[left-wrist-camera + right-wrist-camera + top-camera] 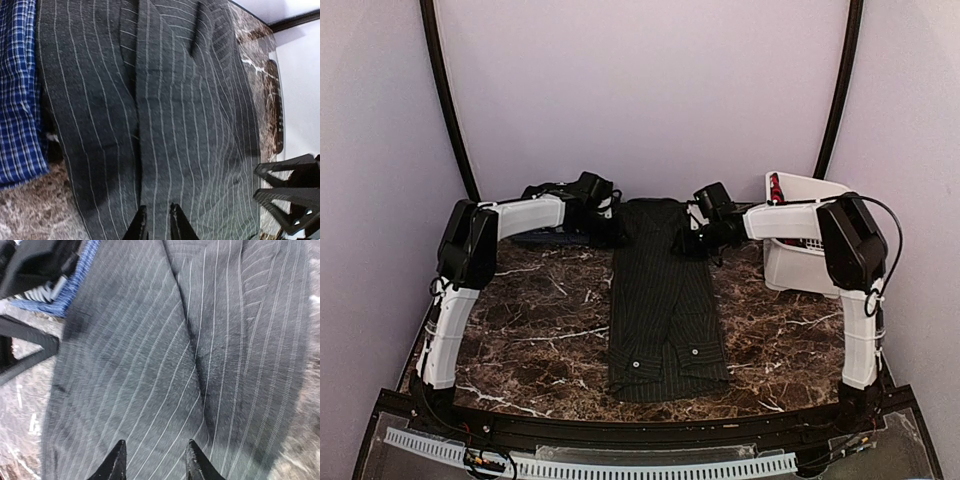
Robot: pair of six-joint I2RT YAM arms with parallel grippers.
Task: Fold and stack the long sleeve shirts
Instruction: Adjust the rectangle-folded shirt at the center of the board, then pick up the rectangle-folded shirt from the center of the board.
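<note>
At centre of the top view, your pinstriped shirt (665, 300) lies in a long strip, cuffs toward the bottom. Your right gripper (156, 441) hangs spread over its upper end; the left gripper (158, 206) pinches no cloth. The lengthwise fold likely comes next: grasp both lower corners.

I am watching through the top external camera, which is sitting high behind the arm bases and looking down across the whole table (540, 300), from its near edge to its far edge. Both wrist cameras are hanging close above the middle of the far edge, facing down, and all three views are sharing the pinstriped shirt (665, 300).
</note>
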